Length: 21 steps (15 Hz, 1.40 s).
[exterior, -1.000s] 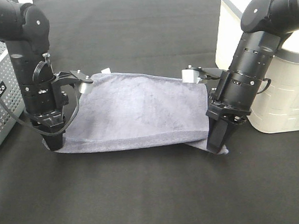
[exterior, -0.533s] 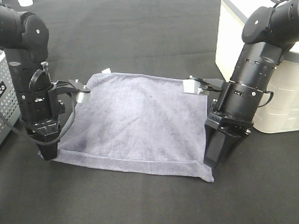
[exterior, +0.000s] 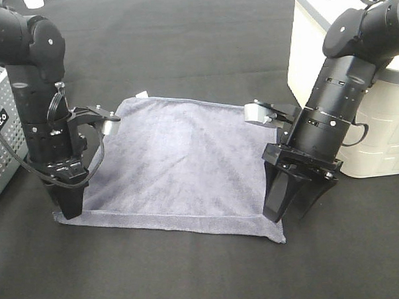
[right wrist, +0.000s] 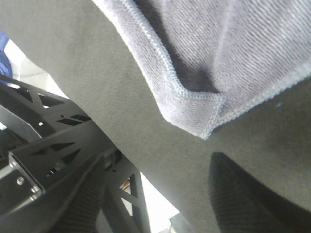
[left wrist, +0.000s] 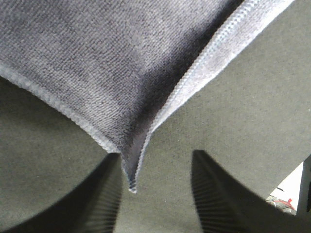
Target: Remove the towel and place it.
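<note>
the towel (exterior: 180, 160) lies spread flat on the black tabletop (exterior: 181, 31) in the middle of the high view, with a small white tag (exterior: 141, 94) at its upper left corner. the left arm (exterior: 42, 103) stands over the lower left corner and the right arm (exterior: 336, 97) over the lower right one. both wrist views show the jaws spread apart, each pair straddling a corner without pinching it. on the left, the corner tip sits just beside one side of the jaws

the cloth looks like soft, napped microfibre, so it is probably light and limp. held by two corners, it would likely sag in the middle and drape over anything under it. the pile should grip well against ribbed pads, and nothing here is fragile

the stitched hem is the thickest and firmest part, so the corners are the best places to take hold. the left corner rises in a small crease, which gives something to bite on. elsewhere the edge lies thin against the tabletop, and jaws closing low there could catch the black covering as well. taking both near corners together should keep the towel open rather than bunched
</note>
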Available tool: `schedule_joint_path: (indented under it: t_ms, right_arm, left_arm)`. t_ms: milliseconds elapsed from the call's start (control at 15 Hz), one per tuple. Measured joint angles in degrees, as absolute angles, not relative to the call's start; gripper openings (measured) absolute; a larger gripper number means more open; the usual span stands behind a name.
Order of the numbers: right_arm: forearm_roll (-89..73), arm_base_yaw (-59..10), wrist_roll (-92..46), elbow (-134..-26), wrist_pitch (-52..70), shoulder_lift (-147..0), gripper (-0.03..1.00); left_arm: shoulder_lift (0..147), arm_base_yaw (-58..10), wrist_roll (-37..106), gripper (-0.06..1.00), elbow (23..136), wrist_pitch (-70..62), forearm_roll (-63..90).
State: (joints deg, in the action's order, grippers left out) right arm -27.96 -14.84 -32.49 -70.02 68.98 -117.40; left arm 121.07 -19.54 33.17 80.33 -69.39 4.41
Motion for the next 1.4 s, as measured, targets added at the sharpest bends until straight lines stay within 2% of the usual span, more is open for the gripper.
schedule_joint_path:
  t_ms: [333,1200,1400]
  right_arm:
    - [-27.96,-14.84,-29.68,-70.02,68.98,-117.40,0.61]
    - [-27.96,-14.84,-28.25,-70.02,68.98,-117.28,0.61]
    - [-27.96,-14.84,-27.96,-70.02,69.04,-115.51,0.61]
  left_arm:
    - [121.18,-19.54,29.45,0.47,80.33,-68.81,4.18]
    - [125.42,-19.54,32.03,0.47,80.27,-69.16,9.34]
    - [125.36,-19.77,31.86,0.47,76.49,-69.16,11.12]
